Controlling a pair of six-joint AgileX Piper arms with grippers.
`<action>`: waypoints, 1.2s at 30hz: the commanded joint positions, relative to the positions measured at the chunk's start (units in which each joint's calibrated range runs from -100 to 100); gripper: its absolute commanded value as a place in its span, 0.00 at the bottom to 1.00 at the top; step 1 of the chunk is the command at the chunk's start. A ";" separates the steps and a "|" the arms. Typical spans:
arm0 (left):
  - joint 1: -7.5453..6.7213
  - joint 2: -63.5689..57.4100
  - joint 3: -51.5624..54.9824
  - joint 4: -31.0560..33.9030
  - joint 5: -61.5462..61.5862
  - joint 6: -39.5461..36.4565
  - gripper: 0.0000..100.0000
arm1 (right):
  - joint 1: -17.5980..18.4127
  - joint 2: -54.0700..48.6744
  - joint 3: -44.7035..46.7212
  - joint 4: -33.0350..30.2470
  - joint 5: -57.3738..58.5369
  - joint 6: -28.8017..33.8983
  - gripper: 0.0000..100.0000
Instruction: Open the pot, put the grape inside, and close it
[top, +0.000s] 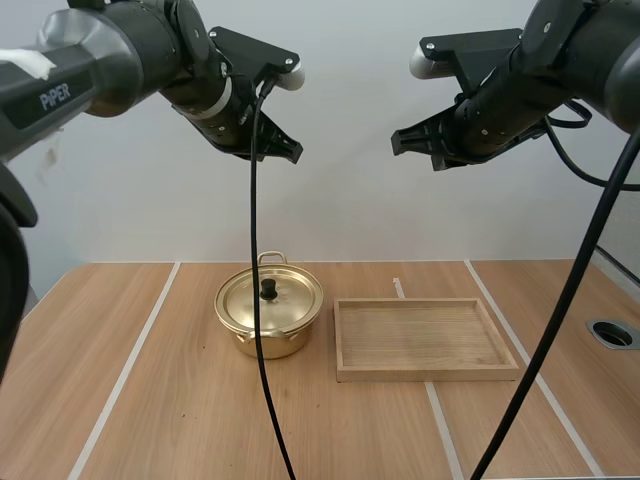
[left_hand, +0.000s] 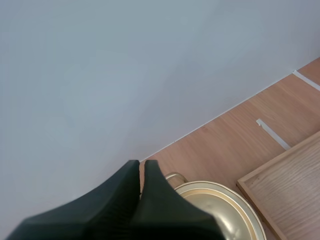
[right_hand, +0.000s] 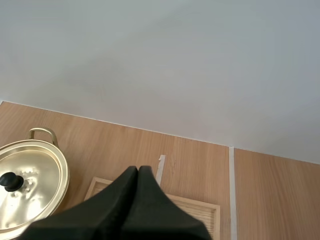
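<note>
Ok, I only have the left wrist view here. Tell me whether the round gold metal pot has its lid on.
Observer: Yes. The gold lid sits closed on the round gold metal pot, with its black knob at the centre.
Operator: Now report my right gripper.
Observer: The right gripper hangs high above the table, on the side of the rectangular wooden tray, fingers shut on nothing.
Operator: Give me the left gripper's height.
Observer: The left gripper is about level with the right one, high above the pot.
</note>
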 joint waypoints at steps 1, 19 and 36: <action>-0.17 -2.03 -0.46 0.07 -1.37 -0.52 0.00 | 0.10 -0.84 0.26 1.20 -0.59 -0.06 0.00; -0.17 -21.53 6.30 17.35 -12.67 -29.43 0.00 | 0.10 -9.06 8.84 10.60 -16.82 1.67 0.00; -0.17 -50.89 29.69 29.08 -12.99 -39.64 0.00 | 0.10 -31.13 27.25 7.06 -19.51 1.10 0.00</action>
